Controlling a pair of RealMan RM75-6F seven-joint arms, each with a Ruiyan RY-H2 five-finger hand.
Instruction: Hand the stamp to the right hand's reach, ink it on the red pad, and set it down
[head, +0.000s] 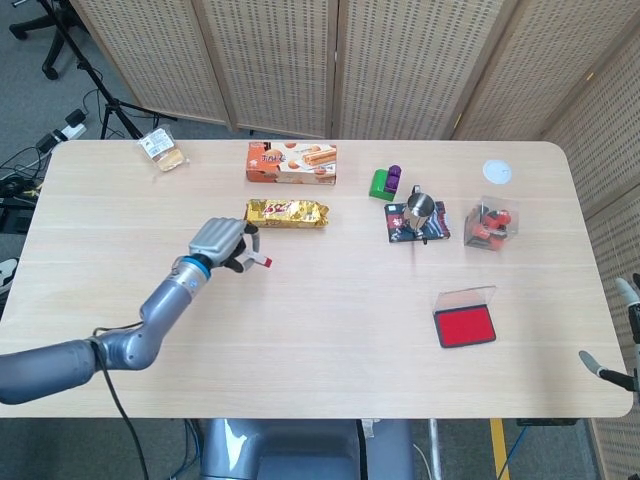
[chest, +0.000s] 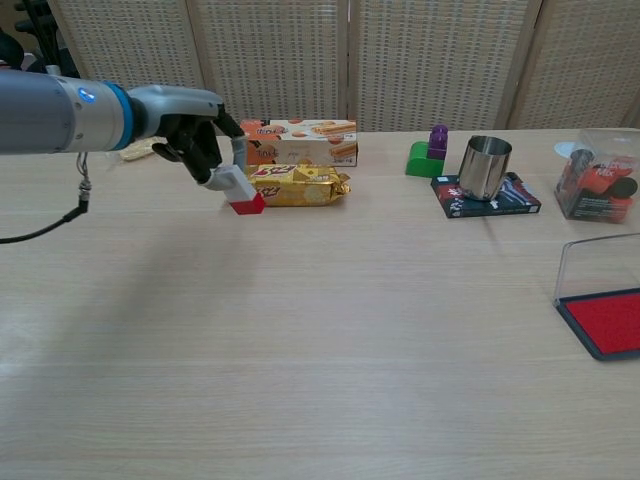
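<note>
— Where is the stamp (chest: 240, 193) right now?

— In the left hand (chest: 196, 140), pinched between the fingertips with its red end tilted down and toward the robot's right. In the chest view it hangs clear above the tabletop (chest: 300, 330), just in front of the yellow snack pack (chest: 300, 186).

— How much room is around it?

— Plenty on the near side. The head view shows a broad bare stretch of wood running from the stamp across to the red ink pad (head: 465, 327), which lies well apart, toward the right front edge with its clear lid (head: 466, 297) standing open behind it. The crowded side is the back: the snack pack is just beyond the hand, the orange biscuit box (head: 292, 163) behind that, and further right the steel cup (head: 421, 208) stands on a dark packet (head: 418, 225) beside a green and purple block (head: 386, 182).

— And the arm?

— The left arm reaches in from the left front edge, forearm low and angled toward the middle, the back of the hand up, fingers curled around the stamp.

— The right hand?

— Only a sliver of the right hand (head: 618, 372) shows at the right front corner, off the tabletop edge — its fingers are spread wide open.
</note>
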